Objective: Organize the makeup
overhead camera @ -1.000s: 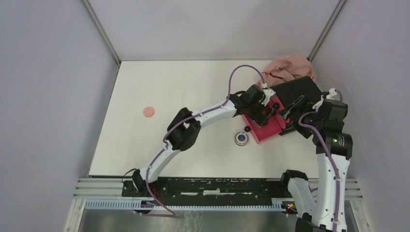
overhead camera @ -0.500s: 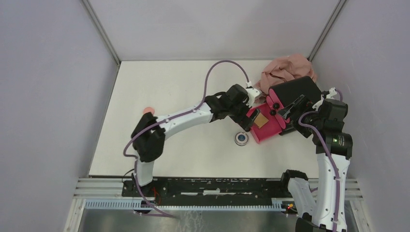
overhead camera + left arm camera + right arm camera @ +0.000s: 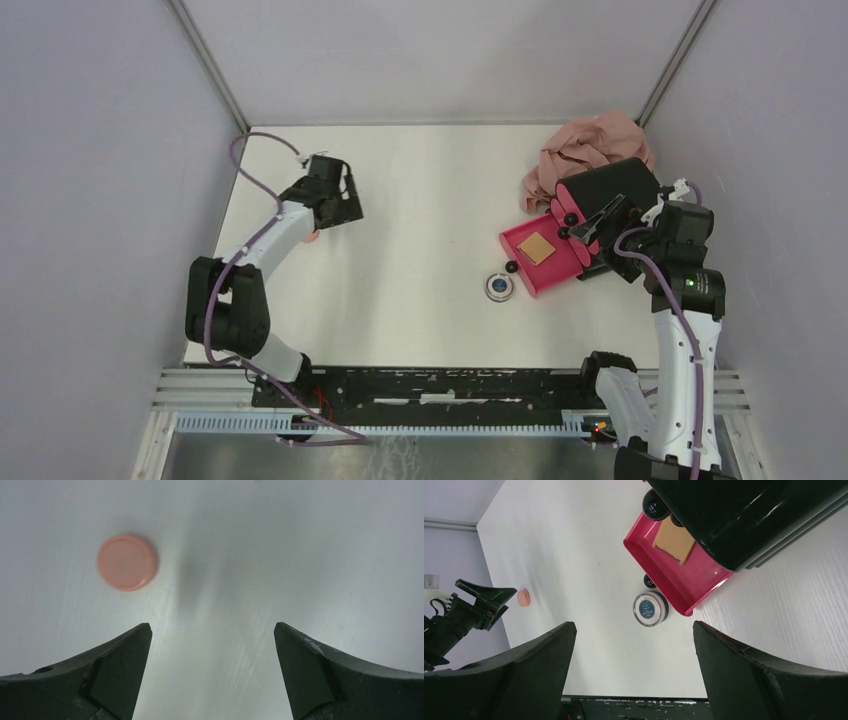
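The left gripper (image 3: pixel 212 630) hung over the white table (image 3: pixel 420 180) at about its 9 o'clock side, its jaws spread wide with nothing between them. In the left wrist view the round salmon puff (image 3: pixel 127 562) lay flat on the table at roughly 11 o'clock from the gap, beyond the fingertips and not touching them.

Over at the table's 3 o'clock side, the right gripper (image 3: pixel 634 630) was likewise spread wide and empty, held above the surface beside the black box (image 3: pixel 612 183). One magenta drawer (image 3: pixel 696 582) stood pulled out of the box toward 7 o'clock, and the tan square pad (image 3: pixel 674 541) lay inside it near its middle. The round silver compact (image 3: pixel 650 608) sat on the table just beside the drawer's front, at about its 8 o'clock, close to the drawer's black knob (image 3: pixel 650 581). The pinkish cloth (image 3: pixel 585 148) was bunched at the box's 11 o'clock, in the far corner.
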Tool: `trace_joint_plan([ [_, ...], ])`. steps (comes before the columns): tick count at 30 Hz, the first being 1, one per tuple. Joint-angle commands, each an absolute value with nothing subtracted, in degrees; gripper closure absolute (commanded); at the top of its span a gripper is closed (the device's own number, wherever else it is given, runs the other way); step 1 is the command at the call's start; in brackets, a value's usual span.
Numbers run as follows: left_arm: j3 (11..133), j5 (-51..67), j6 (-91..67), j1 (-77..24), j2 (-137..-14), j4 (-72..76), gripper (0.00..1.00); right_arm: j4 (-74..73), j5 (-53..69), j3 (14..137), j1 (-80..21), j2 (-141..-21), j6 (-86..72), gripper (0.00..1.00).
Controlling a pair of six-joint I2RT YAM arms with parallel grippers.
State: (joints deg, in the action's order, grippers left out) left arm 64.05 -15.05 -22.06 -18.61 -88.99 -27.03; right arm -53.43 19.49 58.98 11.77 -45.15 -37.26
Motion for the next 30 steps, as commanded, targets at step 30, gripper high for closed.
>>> trace_joint_plan([
  [30, 69.3, -19.1, -38.7, 0.6, -108.2, -28.3, 0.15, -50.7, 19.0, 58.0, 10.0, -43.8, -37.1, 0.06],
])
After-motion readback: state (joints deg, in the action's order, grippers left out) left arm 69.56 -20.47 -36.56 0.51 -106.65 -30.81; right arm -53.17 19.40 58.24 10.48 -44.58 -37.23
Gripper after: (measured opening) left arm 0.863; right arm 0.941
